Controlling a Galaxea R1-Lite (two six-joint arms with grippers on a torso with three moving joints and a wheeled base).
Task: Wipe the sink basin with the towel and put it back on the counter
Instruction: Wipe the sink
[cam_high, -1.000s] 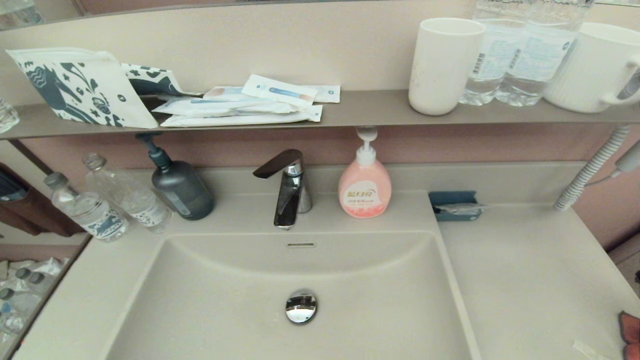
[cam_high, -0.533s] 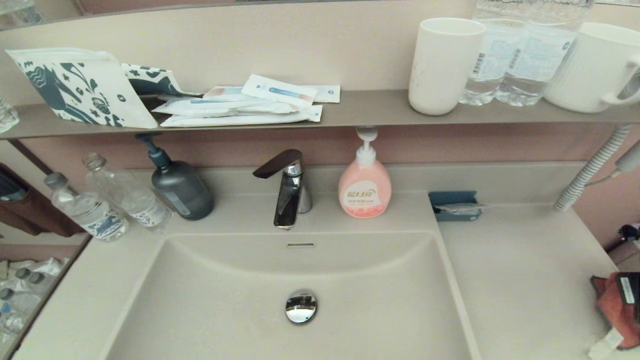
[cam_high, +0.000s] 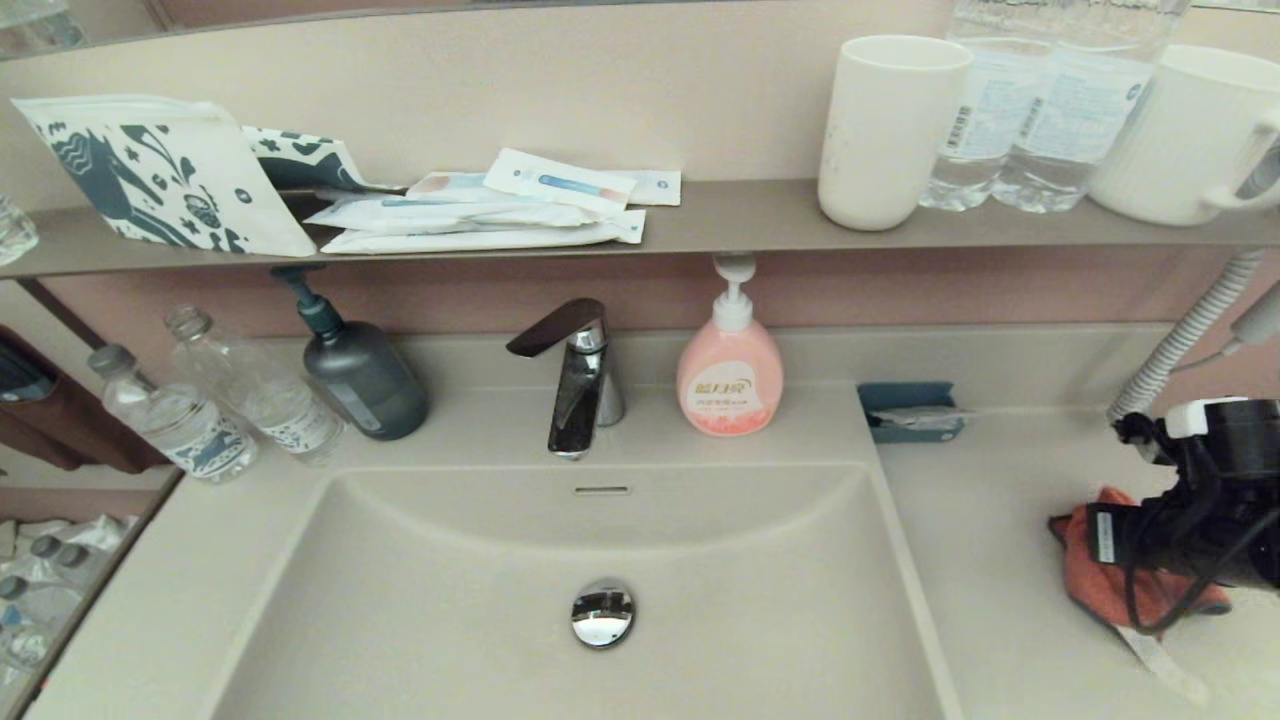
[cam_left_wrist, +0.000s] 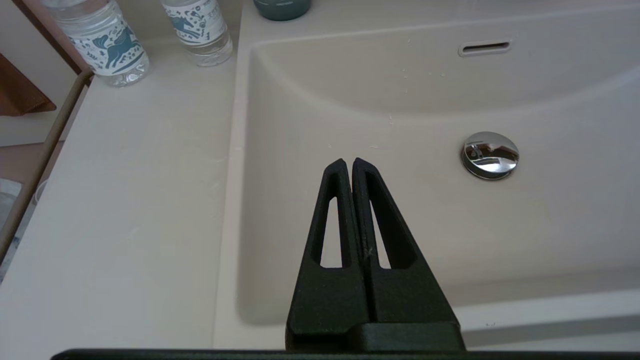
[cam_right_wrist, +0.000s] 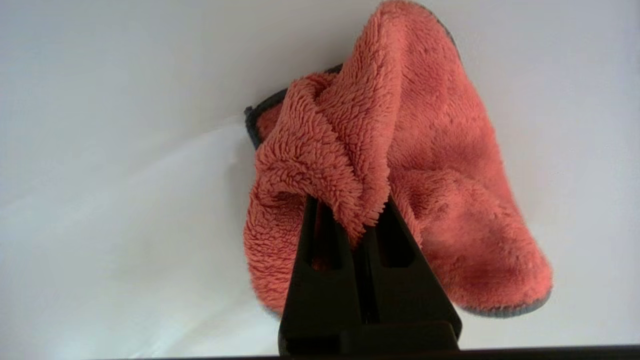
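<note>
Head view: the right gripper (cam_high: 1100, 540) is hanging over the flat beige vanity counter (cam_high: 1000, 520) to the right of the large rectangular beige sink basin (cam_high: 450, 600), carrying the small orange-red plush towel (cam_high: 1075, 575), whose white tag (cam_high: 1160, 665) is trailing toward the counter's front edge. The round chrome drain plug (cam_high: 602, 612) is sitting in the basin floor, the chrome faucet (cam_high: 577, 380) and pink soap pump bottle (cam_high: 730, 375) are standing along the back edge, and the blue soap tray (cam_high: 910, 410) is lying nearer the arm. Left wrist view: the left gripper (cam_left_wrist: 352, 165) is idling over the basin's near-left part, its black fingers pressed together on nothing. Right wrist view: the right gripper (cam_right_wrist: 350, 220) is pinching only a small fold of the towel (cam_right_wrist: 425, 150), most of the cloth drooping loose. Risks, as judged: the shallow pinch is likely to slip once the plush drags on the basin wall; the dangling tag may snag on the basin rim; a high sweep could be knocking the pink bottle or faucet.
</note>
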